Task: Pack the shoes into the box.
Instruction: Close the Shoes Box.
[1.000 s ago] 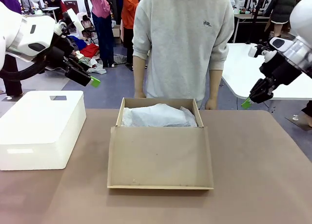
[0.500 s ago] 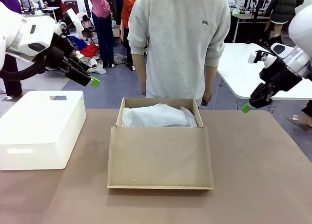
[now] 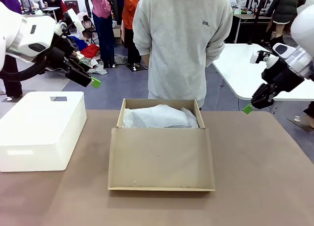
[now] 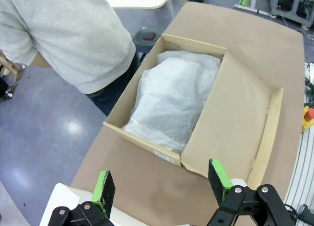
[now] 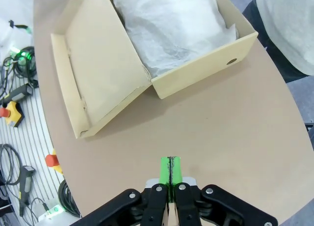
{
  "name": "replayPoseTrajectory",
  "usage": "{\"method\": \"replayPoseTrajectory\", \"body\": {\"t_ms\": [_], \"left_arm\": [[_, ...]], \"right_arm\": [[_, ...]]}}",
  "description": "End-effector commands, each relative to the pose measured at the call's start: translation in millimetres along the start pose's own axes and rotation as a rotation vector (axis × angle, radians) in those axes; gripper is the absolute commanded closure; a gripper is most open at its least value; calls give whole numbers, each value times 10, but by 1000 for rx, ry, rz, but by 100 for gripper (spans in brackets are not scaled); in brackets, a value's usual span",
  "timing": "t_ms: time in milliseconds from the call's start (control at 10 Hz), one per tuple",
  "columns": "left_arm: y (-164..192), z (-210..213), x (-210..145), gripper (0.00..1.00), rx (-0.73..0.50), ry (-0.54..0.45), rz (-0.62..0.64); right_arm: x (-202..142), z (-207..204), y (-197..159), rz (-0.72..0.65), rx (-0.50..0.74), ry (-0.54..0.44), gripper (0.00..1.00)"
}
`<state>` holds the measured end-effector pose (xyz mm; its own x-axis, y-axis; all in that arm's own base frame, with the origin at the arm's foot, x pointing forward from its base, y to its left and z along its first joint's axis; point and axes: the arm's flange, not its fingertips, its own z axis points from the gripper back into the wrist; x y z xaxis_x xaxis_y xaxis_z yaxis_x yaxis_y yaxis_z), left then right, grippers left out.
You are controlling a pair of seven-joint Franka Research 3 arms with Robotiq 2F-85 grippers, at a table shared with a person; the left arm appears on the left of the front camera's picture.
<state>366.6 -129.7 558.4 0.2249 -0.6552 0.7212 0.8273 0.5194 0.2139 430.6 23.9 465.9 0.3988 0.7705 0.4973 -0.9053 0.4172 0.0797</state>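
The tan cardboard box (image 3: 119, 114) sits open at the table's middle, its flap lid (image 3: 161, 159) lying flat toward me. White tissue paper (image 3: 159, 117) bulges inside and covers the contents, so the shoes are hidden. My left gripper (image 3: 93, 81) hangs open, high above the table's left side; the left wrist view has its green pads wide apart (image 4: 161, 179) over the box (image 4: 240, 118). My right gripper (image 3: 248, 107) hovers off the table's far right corner, shut with nothing in it. In the right wrist view its pads (image 5: 170, 168) press together, the box (image 5: 98, 64) well ahead.
A large white foam box (image 3: 41, 127) stands at the left of the table. A person in a grey sweatshirt (image 3: 181, 39) stands right behind the cardboard box, hands out of sight. A white table (image 3: 245, 69) lies beyond, at the right.
The person's hands left the box's far edge and drew back out of sight. My right arm shifted slightly down. The left arm stayed put.
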Motion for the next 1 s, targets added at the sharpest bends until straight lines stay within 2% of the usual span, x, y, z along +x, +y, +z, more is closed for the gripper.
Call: {"method": "replayPoseTrajectory", "body": {"t_ms": [0, 500, 900], "left_arm": [[9, -1, -3, 0, -9, -9, 3], [9, -1, -3, 0, -9, -9, 3], [9, -1, -3, 0, -9, -9, 3]], "right_arm": [[-53, -72, 42, 18, -6, -44, 100], [-305, -472, 200, 147, 78, -143, 100], [-420, -812, 209, 182, 170, -197, 100]]}}
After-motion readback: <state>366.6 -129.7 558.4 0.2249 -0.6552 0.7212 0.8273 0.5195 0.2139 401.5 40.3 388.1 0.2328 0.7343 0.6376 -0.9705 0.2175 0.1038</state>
